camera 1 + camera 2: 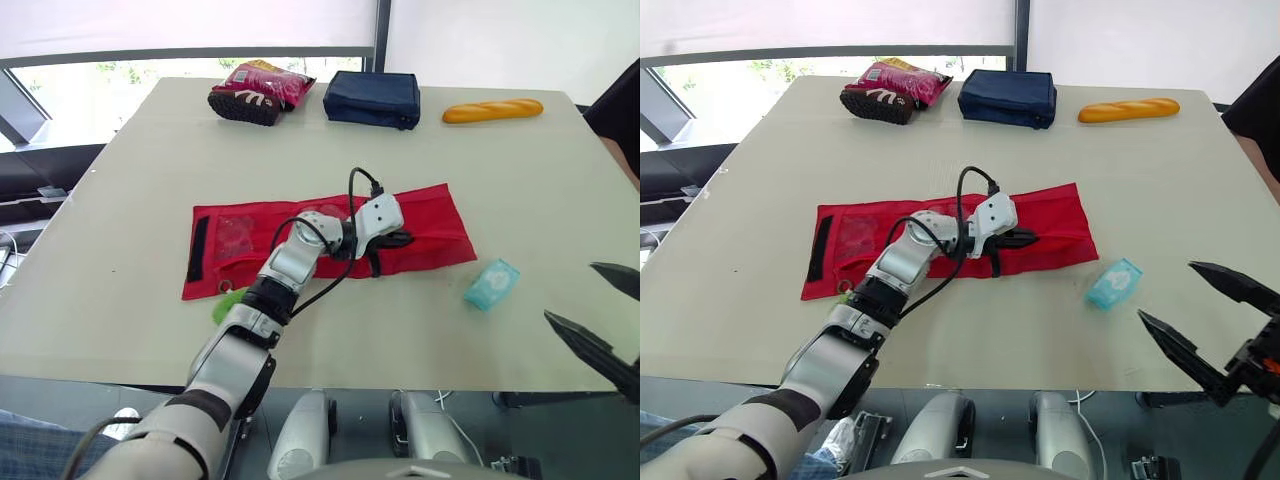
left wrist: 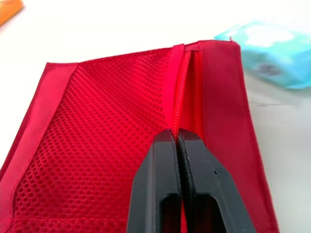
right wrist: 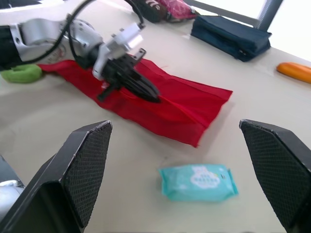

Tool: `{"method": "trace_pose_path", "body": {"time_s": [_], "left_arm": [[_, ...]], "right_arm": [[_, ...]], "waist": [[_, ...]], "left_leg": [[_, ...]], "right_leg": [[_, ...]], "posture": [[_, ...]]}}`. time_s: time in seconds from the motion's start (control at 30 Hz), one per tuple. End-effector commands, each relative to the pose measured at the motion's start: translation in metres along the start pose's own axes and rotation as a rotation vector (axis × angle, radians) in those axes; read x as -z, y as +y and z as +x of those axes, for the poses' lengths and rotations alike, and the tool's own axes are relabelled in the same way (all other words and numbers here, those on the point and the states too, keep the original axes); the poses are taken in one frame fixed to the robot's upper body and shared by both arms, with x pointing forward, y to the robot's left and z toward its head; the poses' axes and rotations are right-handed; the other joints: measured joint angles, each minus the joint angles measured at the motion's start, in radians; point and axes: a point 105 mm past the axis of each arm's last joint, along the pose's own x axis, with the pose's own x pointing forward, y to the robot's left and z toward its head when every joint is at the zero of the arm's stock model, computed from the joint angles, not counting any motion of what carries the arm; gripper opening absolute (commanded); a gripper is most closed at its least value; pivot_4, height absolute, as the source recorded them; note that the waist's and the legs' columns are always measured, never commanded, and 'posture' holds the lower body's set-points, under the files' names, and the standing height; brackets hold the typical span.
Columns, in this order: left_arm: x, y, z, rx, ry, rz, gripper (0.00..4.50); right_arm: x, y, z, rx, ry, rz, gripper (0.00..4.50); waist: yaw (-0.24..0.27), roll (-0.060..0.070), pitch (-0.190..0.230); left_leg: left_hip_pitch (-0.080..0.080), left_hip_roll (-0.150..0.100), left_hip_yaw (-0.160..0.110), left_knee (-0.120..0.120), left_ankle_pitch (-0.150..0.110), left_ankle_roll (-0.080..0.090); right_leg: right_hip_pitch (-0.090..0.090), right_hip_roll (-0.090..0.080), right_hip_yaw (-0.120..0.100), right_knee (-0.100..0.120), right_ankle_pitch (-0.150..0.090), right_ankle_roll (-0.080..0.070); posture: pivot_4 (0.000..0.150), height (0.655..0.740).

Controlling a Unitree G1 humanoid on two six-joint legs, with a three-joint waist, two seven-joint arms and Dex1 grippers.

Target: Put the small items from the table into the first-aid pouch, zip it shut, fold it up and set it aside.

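Note:
The red first-aid pouch (image 1: pixel 430 225) lies flat and unfolded in the middle of the table, mesh side up. My left gripper (image 1: pixel 400 239) rests on its right half, fingers (image 2: pixel 160 165) shut on the pouch's zipper line; the pull itself is hidden between them. A teal tissue pack (image 1: pixel 491 284) lies on the table just right of the pouch's near corner. A small green item (image 1: pixel 228 305) peeks out under my left forearm by the pouch's near-left edge. My right gripper (image 1: pixel 569 290) hangs open near the table's front right edge, right of the tissue pack, holding nothing.
Along the far edge sit a red snack bag (image 1: pixel 260 90), a navy pouch (image 1: pixel 372 98) and an orange bread-shaped item (image 1: pixel 492 110). A person's dark sleeve (image 1: pixel 618 105) shows at the far right. A black cable (image 1: pixel 355 185) loops over my left wrist.

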Motion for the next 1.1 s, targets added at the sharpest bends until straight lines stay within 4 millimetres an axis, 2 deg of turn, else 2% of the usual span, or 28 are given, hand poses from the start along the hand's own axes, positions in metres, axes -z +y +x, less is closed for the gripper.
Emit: {"method": "trace_pose_path", "body": {"time_s": [0.03,0.2,0.43,0.6,0.7,0.83,1.0,1.07,1.1], "left_arm": [[-0.015,0.004,-0.004,0.006,-0.047,0.037,0.07],[-0.014,0.019,-0.002,-0.051,-0.055,0.019,0.07],[-0.018,0.028,0.005,-0.097,-0.091,-0.011,0.07],[-0.02,0.031,0.008,-0.108,-0.096,-0.014,0.07],[-0.02,0.03,0.009,-0.103,-0.102,-0.011,0.07],[-0.02,0.028,0.01,-0.096,-0.101,0.007,0.07],[-0.022,0.028,0.012,-0.101,-0.11,0.01,0.07],[-0.022,0.026,0.012,-0.095,-0.11,0.014,0.07],[-0.023,0.025,0.013,-0.09,-0.113,0.013,0.03]], "right_arm": [[-0.003,-0.005,-0.01,0.028,0.022,-0.03,4.5],[0.022,-0.007,-0.003,0.102,0.127,0.0,4.5],[0.07,-0.006,0.028,0.341,0.197,0.165,4.5],[0.095,-0.002,0.059,0.498,0.213,0.311,4.5],[0.1,0.002,0.083,0.517,0.182,0.388,4.5],[0.106,0.0,0.103,0.58,0.176,0.442,4.5],[0.118,-0.001,0.116,0.655,0.217,0.538,4.5],[0.116,-0.002,0.118,0.663,0.212,0.554,4.5],[0.113,-0.003,0.119,0.668,0.202,0.541,4.25]], "waist": [[0.001,0.0,0.0],[0.0,0.0,0.0],[0.0,0.001,-0.001],[-0.001,0.002,-0.002],[-0.002,0.002,-0.002],[-0.001,0.003,-0.002],[-0.001,0.003,-0.002],[-0.001,0.003,-0.002],[-0.002,0.003,-0.002]], "left_leg": [[0.0,0.0,0.0,0.0,0.0,0.0],[0.0,0.0,0.0,0.0,0.0,0.0],[-0.001,0.0,0.0,0.0,0.0,0.0],[-0.001,-0.001,0.0,0.0,0.0,0.0],[-0.001,-0.001,0.0,0.0,0.0,0.0],[-0.001,-0.001,0.0,0.0,0.0,0.0],[-0.001,-0.002,0.0,0.0,0.0,0.0],[-0.001,-0.002,-0.001,0.0,0.0,0.0],[-0.001,-0.002,-0.001,0.0,0.0,0.0]], "right_leg": [[0.0,0.0,0.0,0.0,0.0,0.0],[0.0,0.0,0.0,0.0,-0.001,-0.001],[-0.001,0.0,0.0,0.0,-0.001,-0.001],[-0.001,0.0,0.0,0.0,-0.001,-0.001],[-0.001,0.0,0.0,0.0,0.0,-0.001],[-0.001,0.0,0.0,0.0,0.001,0.001],[-0.001,0.0,0.0,0.0,0.002,0.002],[-0.001,0.0,0.0,0.001,0.002,0.002],[-0.001,0.0,0.0,0.001,0.003,0.001]], "posture": [[0.15,0.7105],[0.15,0.7105],[0.15,0.7105],[0.15,0.7105],[0.15,0.7105],[0.15,0.7105],[0.15,0.7105],[0.15,0.7105],[0.15,0.7105]]}}
